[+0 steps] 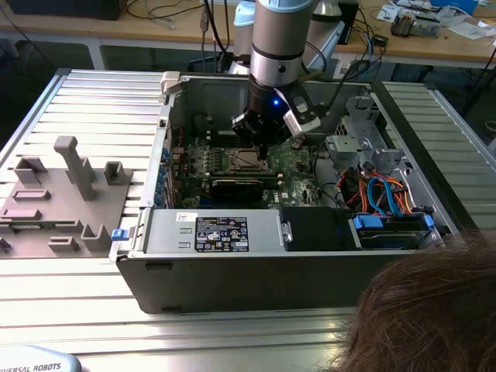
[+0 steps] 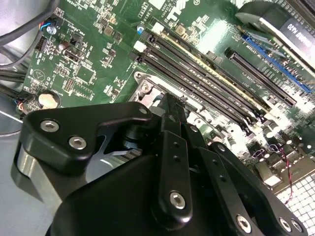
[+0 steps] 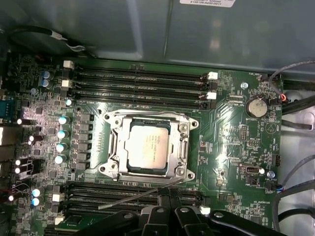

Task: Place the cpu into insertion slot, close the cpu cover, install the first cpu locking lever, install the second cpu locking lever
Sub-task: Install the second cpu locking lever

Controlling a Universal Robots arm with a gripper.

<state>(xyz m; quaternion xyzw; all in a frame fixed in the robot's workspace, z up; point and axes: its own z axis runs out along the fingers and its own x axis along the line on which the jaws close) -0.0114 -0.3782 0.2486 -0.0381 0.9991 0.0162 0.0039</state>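
Observation:
In the first wrist view the cpu lies flat in the insertion slot, its silver top showing through the window of the cpu cover, which lies down over it. A thin silver locking lever sticks out at a slant from the socket's corner, over the black memory slots. My gripper is shut, its black fingertips right beside that lever's socket end. Whether they touch it I cannot tell. The exterior view has the gripper low inside the open case, at the socket. Its tip hangs by a socket corner.
Black memory slots flank the socket on both sides. Cables run along one board edge. In the exterior view a drive cage and bundled wires fill the case's right. A grey fixture block stands outside on the left. A person's hair is in front.

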